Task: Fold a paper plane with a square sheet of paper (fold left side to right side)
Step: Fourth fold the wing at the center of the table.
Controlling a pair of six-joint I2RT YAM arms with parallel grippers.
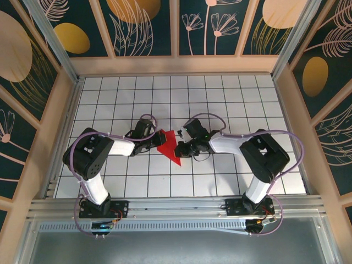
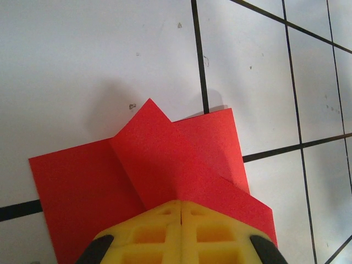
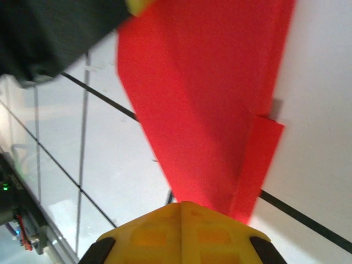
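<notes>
The red paper (image 1: 168,146) lies mid-table as a folded, pointed shape, its tip toward the near edge. It has not taken the slim dart form of the paper plane. My left gripper (image 1: 159,136) meets it from the left. In the left wrist view its yellow jaws (image 2: 181,203) are shut, tips down on the paper (image 2: 165,159), where a diagonal flap overlaps the layer beneath. My right gripper (image 1: 181,144) comes in from the right, jaws shut (image 3: 181,204), tips on the narrow end of the paper (image 3: 203,99). The paper under both fingertips is hidden.
The white gridded table (image 1: 220,99) has open tiles all round the paper. Patterned walls (image 1: 176,27) close the back and sides, and a metal rail (image 1: 176,206) runs along the near edge. The left gripper's dark body (image 3: 49,33) fills the right wrist view's top left.
</notes>
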